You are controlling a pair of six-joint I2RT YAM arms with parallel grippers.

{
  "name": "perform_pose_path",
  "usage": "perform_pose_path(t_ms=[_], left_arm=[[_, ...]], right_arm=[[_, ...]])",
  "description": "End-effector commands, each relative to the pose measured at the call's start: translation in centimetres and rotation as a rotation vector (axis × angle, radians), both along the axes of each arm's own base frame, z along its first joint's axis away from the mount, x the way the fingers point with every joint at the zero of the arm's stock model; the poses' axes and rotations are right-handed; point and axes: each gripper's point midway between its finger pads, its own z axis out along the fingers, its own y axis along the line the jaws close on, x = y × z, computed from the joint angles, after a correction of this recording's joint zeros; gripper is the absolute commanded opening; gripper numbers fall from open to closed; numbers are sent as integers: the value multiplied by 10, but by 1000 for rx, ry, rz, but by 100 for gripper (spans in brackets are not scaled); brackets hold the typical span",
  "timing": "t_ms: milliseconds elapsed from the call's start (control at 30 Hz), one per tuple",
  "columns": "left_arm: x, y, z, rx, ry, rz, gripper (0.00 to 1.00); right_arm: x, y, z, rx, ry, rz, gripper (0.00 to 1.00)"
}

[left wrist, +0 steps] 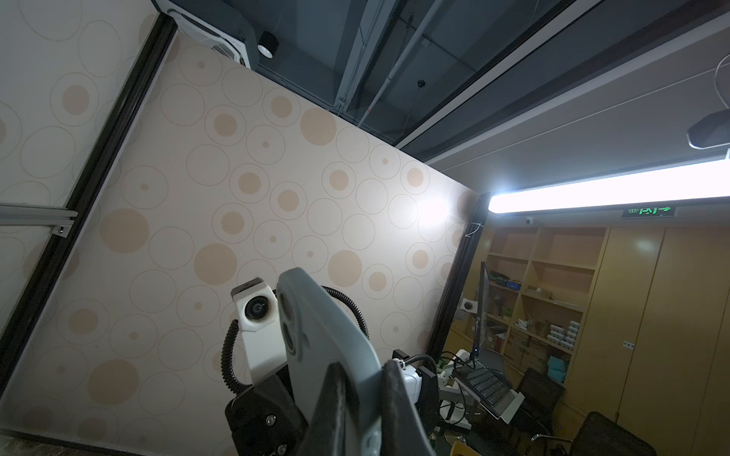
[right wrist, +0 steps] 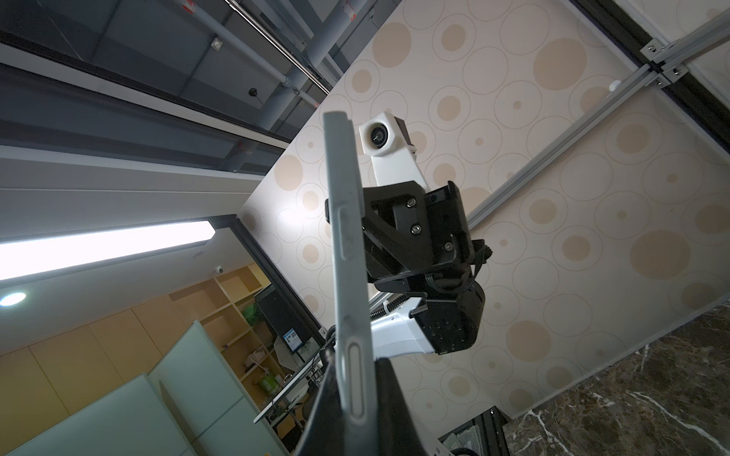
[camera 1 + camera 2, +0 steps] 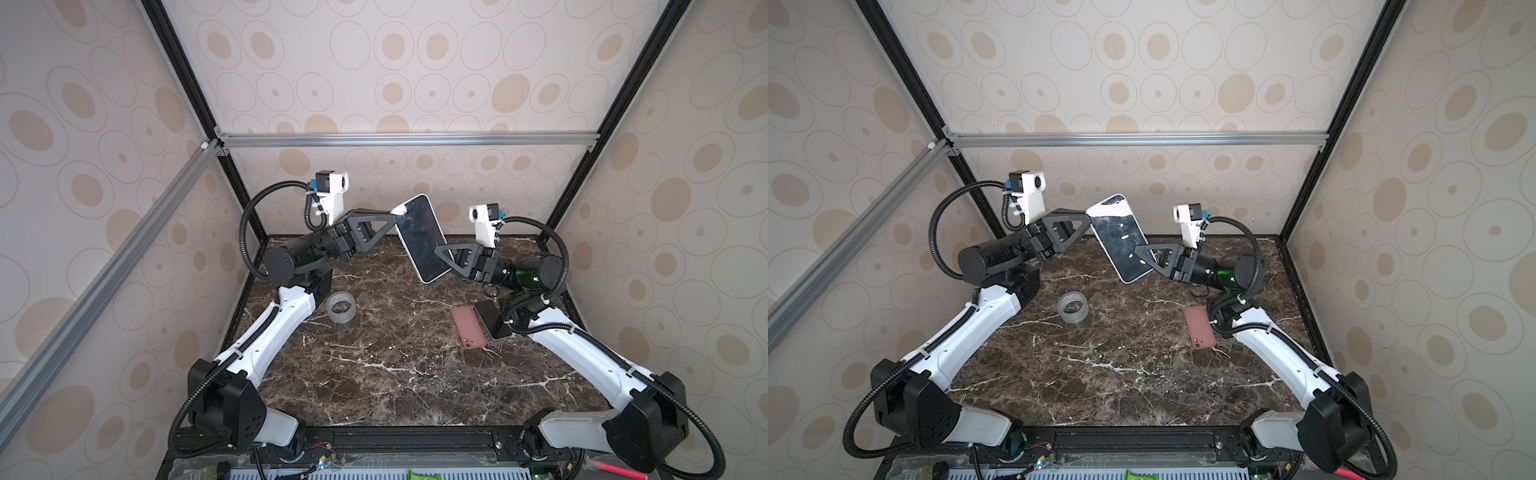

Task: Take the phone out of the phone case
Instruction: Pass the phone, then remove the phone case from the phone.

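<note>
Phone (image 3: 417, 232) in phone case (image 1: 316, 327) is held aloft mid-frame, clamped at upper corner by left gripper (image 3: 397, 212) and lower edge by right gripper (image 3: 438, 249), presumably for peeling apart.

I have the phone (image 3: 417, 232), in its phone case (image 1: 316, 323), tilted in the air above the rear of the tabletop (image 3: 395, 374), between both hands. The left hand (image 3: 394, 212) pinches its upper corner from the left. The right hand (image 3: 437, 249) pinches its lower long edge from the right. Below, a tape roll (image 3: 340, 306) sits left of centre near the left arm. To the right, a second case (image 3: 468, 327) and a second phone (image 3: 492, 318) lie flat side by side, beside the right arm.
</note>
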Motion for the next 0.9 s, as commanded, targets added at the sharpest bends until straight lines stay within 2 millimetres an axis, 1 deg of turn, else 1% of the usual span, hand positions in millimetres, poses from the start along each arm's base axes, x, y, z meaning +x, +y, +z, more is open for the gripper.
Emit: perform_pose_path(t_ms=[0,500,667,867], left_arm=[[-143,36,58,-190,-552,-102,10],[-151,36,60,-214,-555,-131,10],[-151,35,60,-216,-555,-135,7],[-152,35,60,-219,-559,-139,5]], right_arm=[[75,33,-159,-247,769,-20,0],[77,56,-154,-207,783,42,0],[76,62,-152,-205,779,55,0],[76,66,-153,-206,784,62,0]])
